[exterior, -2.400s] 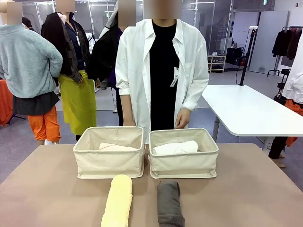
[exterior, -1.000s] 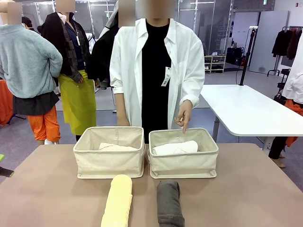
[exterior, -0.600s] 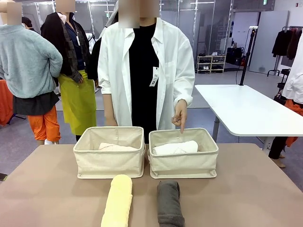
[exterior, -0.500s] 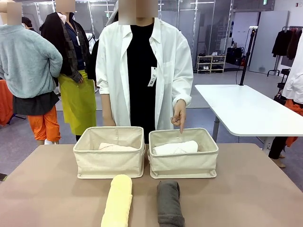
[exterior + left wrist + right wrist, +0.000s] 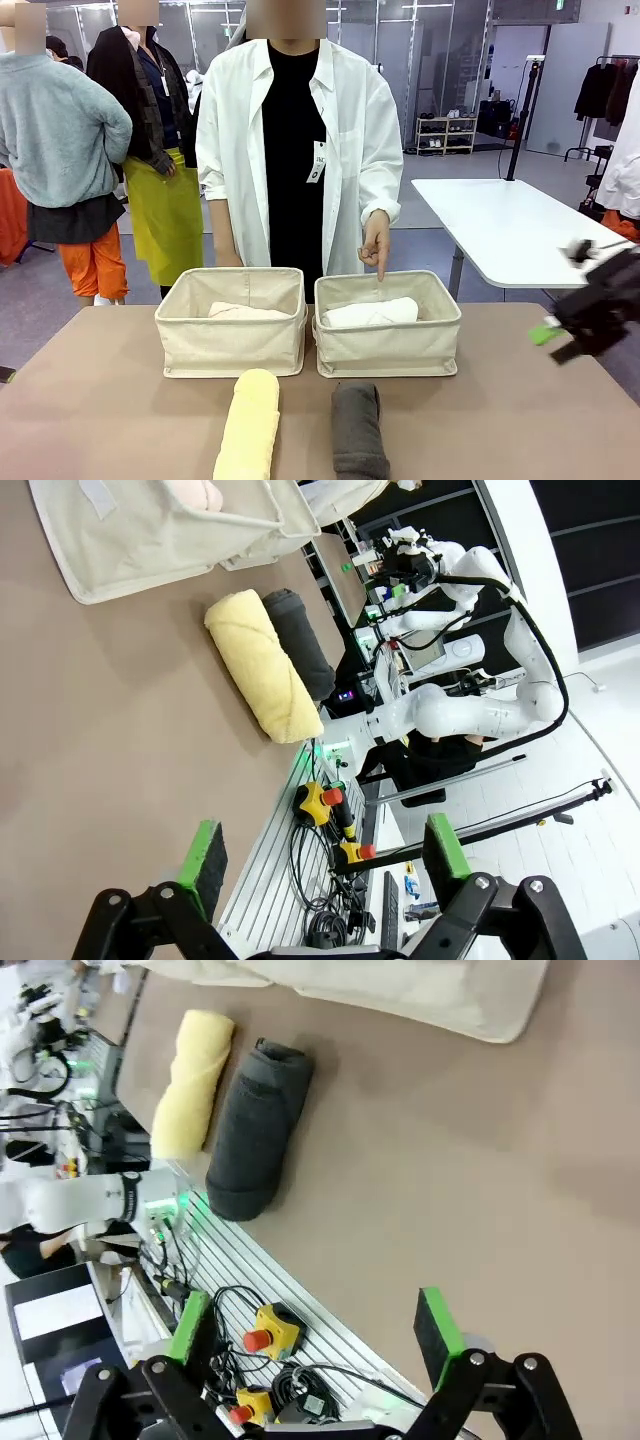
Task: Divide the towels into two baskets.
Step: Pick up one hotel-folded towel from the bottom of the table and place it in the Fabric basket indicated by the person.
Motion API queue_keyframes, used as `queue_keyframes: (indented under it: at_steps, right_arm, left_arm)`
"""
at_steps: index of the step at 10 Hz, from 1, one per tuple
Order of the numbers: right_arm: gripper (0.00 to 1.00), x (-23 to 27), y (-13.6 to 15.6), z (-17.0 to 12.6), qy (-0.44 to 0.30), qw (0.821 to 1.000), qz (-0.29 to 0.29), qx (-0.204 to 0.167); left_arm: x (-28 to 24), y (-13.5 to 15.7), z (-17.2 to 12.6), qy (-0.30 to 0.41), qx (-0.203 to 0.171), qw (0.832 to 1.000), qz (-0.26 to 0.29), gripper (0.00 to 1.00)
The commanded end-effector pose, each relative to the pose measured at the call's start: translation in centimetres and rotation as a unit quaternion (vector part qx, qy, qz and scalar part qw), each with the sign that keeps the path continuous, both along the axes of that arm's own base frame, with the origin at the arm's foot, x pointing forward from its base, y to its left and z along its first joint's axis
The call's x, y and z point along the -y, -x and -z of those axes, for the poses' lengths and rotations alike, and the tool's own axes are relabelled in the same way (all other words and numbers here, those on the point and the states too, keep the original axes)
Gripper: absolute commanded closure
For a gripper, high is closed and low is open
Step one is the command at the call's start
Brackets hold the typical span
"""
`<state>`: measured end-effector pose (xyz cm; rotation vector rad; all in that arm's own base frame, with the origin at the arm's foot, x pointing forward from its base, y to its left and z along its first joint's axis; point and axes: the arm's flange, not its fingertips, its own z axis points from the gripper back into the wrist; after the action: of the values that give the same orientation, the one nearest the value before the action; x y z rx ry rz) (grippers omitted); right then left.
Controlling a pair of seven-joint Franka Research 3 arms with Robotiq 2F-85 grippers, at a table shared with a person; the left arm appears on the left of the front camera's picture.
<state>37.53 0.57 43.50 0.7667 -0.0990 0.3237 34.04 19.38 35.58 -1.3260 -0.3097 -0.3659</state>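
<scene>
**Brown matt surface** (image 5: 90, 400): a person in a white coat stands at its far edge.

1. **Left beige canvas rectangular basket** (image 5: 230, 340): upright near the far edge, left of the middle. It holds the pale pink rolled terry towel (image 5: 245, 311), which lies low across its width.
2. **Right beige canvas rectangular basket** (image 5: 388, 345): upright, just beside the first. It holds the white rolled terry towel (image 5: 370, 312), which lies across its width.
3. **Yellow rolled terry towel** (image 5: 248, 425): on the surface at the near edge. It runs lengthwise toward the left basket's front wall.
4. **Dark grey rolled terry towel** (image 5: 358, 430): parallel to the yellow one and apart from it. It lies at the near edge, in front of the right basket.
5. **Person's hand** (image 5: 375, 240): the index finger points down over the right basket's far rim.
6. **Left tool** (image 5: 325, 852): the green-padded fingers are spread wide with nothing between them.
7. **Right tool** (image 5: 312, 1330): the fingers are spread wide and empty. The front view shows it motion-blurred by the surface's right edge.
</scene>
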Motion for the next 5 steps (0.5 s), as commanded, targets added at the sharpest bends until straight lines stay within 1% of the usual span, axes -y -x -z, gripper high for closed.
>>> queue_keyframes:
  at_steps: [1,2,3,5]
  right_arm:
    - [0.0,-5.9,0.1,2.1,0.051,0.998,0.024,-0.031]
    - [0.0,-9.3,0.2,2.9,0.077,0.996,0.029,-0.037]
    - [0.0,-12.5,0.8,3.6,0.099,0.994,0.017,-0.032]
    - [0.0,-16.8,2.3,4.4,0.123,0.992,-0.009,-0.03]
  left_arm:
    - [-0.2,0.3,-0.2,0.007,0.005,1.0,0.004,0.0]
    - [-0.2,0.3,-0.2,0.007,0.005,1.0,0.004,0.0]
    - [-0.2,0.3,-0.2,0.007,0.005,1.0,0.004,0.0]
    - [-0.2,0.3,-0.2,0.007,0.005,1.0,0.004,0.0]
